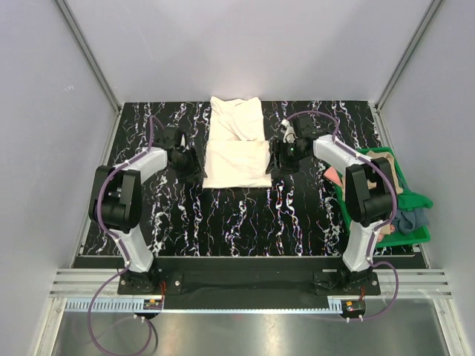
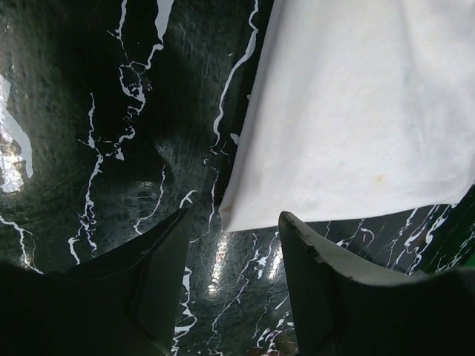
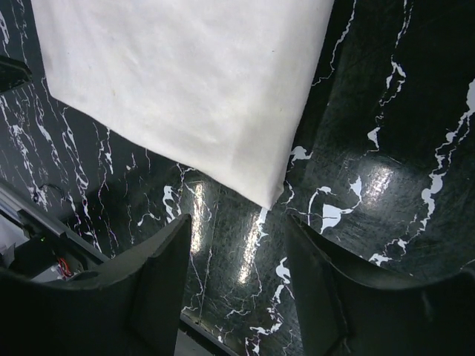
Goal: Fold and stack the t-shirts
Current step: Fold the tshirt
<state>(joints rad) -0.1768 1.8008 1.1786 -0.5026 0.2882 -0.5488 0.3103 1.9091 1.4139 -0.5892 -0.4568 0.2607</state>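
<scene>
On the black, white-veined marble tabletop (image 1: 245,215), closed in by pale walls (image 1: 44,111) and slanting aluminium frame posts (image 1: 87,50), my two arms reach in toward the middle from either side. My left gripper (image 2: 234,241) hangs low over the table just beside the near left corner of the cream t-shirt (image 1: 237,148), its fingers (image 2: 167,256) spread well apart with nothing between them but bare marble and the tip of that corner; I cannot tell whether they touch the cloth. The shirt lies flat in the middle toward the far edge, its nearer part a neat folded rectangle and its farther part more rumpled. My right gripper (image 3: 237,233) mirrors the left at the shirt's near right corner, likewise wide open and empty, the corner pointing into the gap between its fingers. Further right, at the table's edge and partly hidden behind my right arm, sits a green plastic bin (image 1: 417,200) holding a salmon-pink shirt (image 1: 330,172), a tan shirt (image 1: 399,185) and a grey-blue shirt (image 1: 410,219) in a loose heap.
</scene>
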